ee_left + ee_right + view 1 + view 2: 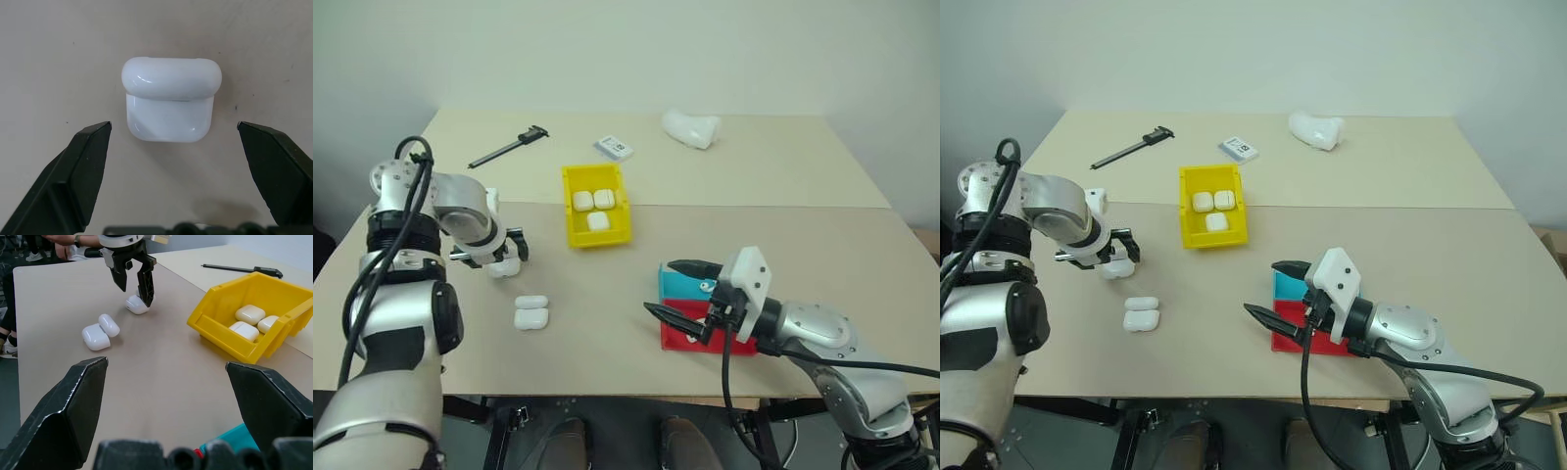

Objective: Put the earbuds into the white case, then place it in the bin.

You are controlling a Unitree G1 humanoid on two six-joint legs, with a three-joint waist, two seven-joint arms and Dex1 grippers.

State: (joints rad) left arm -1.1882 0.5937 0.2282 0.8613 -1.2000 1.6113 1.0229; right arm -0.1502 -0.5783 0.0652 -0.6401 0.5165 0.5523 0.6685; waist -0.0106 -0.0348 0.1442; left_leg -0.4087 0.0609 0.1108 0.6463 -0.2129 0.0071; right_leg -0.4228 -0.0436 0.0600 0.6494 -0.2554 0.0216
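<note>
At the left of the head view the left gripper (505, 257) hangs over a white case (170, 100) on the desk (607, 323), its jaws spread wide with the case between them and touching neither; from the head the arm hides most of that case, while the left wrist view shows it whole, lid shut. Earbuds can be made out in the trays at lower right. Just below and right of it lies another white case with its lid open. At upper left rests a black caliper (509, 147). In the centre the yellow bin (595, 205) holds three more white cases (594, 206), so five in all. Above it sits a flat white-and-grey card box (615, 148); its print is too small to read. A lumpy white object (691, 127) lies at upper right of centre. At lower right the right gripper (675, 290), jaws wide and empty, partly covers a blue tray (683, 285) and a red tray (680, 335).
</note>
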